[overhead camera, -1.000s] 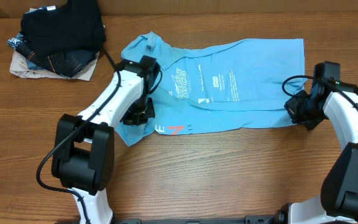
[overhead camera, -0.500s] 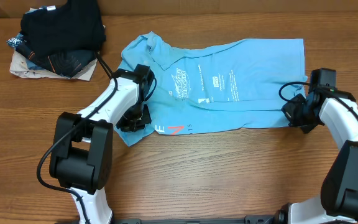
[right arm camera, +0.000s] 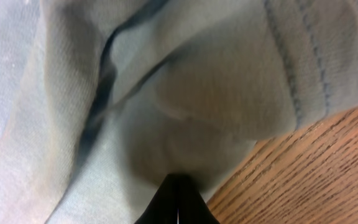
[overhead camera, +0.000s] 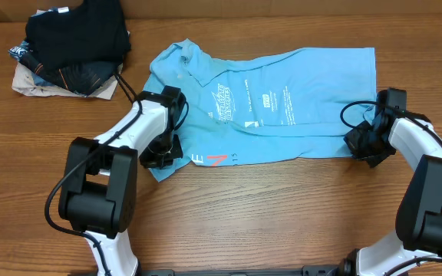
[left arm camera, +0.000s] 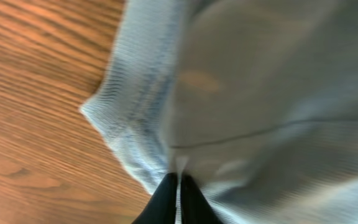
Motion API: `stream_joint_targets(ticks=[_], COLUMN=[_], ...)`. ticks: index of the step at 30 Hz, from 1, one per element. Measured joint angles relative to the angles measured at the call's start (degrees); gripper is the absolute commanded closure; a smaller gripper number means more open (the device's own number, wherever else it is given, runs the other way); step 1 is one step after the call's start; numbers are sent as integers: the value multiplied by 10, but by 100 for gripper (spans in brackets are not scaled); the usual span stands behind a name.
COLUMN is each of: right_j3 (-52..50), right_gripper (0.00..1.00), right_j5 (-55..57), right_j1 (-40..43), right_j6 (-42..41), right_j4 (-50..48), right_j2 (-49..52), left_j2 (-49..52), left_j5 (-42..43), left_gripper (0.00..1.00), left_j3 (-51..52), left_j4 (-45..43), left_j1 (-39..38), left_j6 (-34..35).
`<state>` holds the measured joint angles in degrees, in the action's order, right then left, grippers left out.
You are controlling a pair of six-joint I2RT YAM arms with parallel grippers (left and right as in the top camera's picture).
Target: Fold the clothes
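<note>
The clothes are one light blue T-shirt (overhead camera: 305, 84), lying partly folded across the middle of the table with white print and a red mark facing up. My left gripper (overhead camera: 164, 153) sits at the shirt's lower left corner. In the left wrist view its black fingertips (left arm camera: 178, 190) are pinched together on the shirt's ribbed edge (left arm camera: 135, 124). My right gripper (overhead camera: 361, 142) is at the lower right hem. In the right wrist view it (right arm camera: 178, 193) is shut on a bunched fold of the blue fabric (right arm camera: 216, 87).
A pile of black and dark folded garments (overhead camera: 75, 42) lies on a beige cloth at the back left. Bare wooden table (overhead camera: 282, 215) runs along the front, below the shirt. Both arms' black cables loop above the shirt's ends.
My left gripper slid down and left to the shirt's lower left corner and closed on its edge. My right gripper, already shut, came down at the hem.
</note>
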<state>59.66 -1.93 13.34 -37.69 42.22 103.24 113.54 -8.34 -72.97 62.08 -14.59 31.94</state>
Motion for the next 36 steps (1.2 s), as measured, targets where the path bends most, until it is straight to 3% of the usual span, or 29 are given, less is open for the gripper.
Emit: stream_joint_targets(ticks=[21, 28, 36], right_j3=[0, 0, 0], right_gripper=[96, 95, 95], right_j5=[59, 60, 60], right_j1=[0, 0, 0], right_j6=[-3, -3, -3], right_j4=[-18, -19, -19], right_j2=[0, 0, 0], left_j2=[0, -35, -128], left_j5=[-30, -10, 79], left_gripper=[96, 96, 96], left_j3=[2, -27, -47], left_j4=[22, 36, 8], left_j1=[151, 142, 93], left_j6=[-21, -24, -68])
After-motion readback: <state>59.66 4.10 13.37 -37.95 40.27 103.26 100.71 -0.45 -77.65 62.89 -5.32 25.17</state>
